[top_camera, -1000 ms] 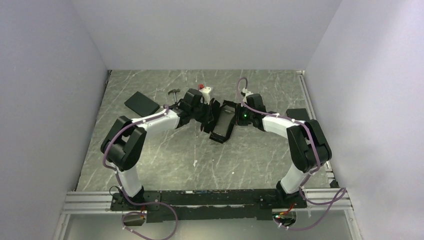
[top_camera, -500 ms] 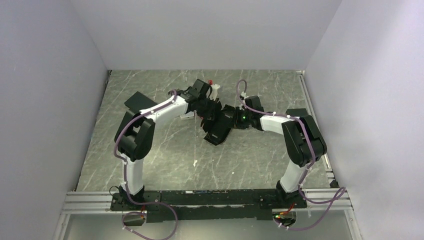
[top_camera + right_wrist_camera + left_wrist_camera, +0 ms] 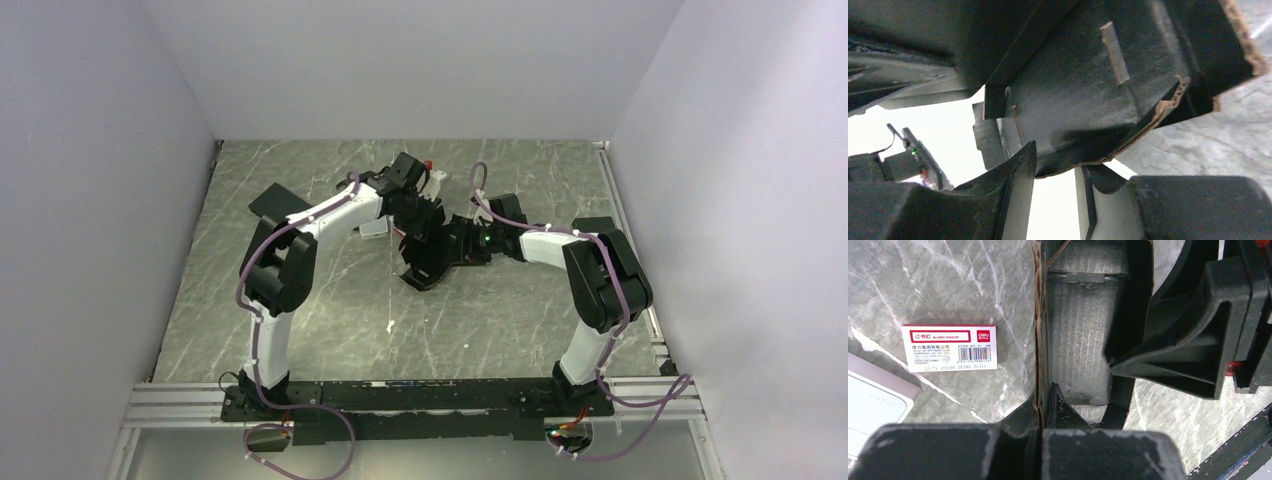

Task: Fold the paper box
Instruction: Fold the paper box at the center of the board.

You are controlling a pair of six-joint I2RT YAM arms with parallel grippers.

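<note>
The paper box [image 3: 424,262] is matte black cardboard, part folded, tilted up on the table's middle. My left gripper [image 3: 418,222] comes down on it from the far side. In the left wrist view this gripper [image 3: 1044,397] is shut on one upright wall, whose brown corrugated edge runs between the fingers, and the box floor [image 3: 1078,330] lies to the right. My right gripper [image 3: 452,243] is at the box's right side. Its wrist view shows that gripper [image 3: 1057,160] open, with a cardboard flap [image 3: 1073,95] just above the fingertips and a bare gap between them.
A white and red staple box [image 3: 950,346] lies left of the held wall, next to a silver-grey case [image 3: 870,397]. One black slab [image 3: 275,205] rests at the back left, partly behind the left arm. Another dark slab [image 3: 596,226] sits at the right.
The right gripper has opened and let go of the box. The left gripper has turned almost on the spot, and the box has tipped steeper with it.
</note>
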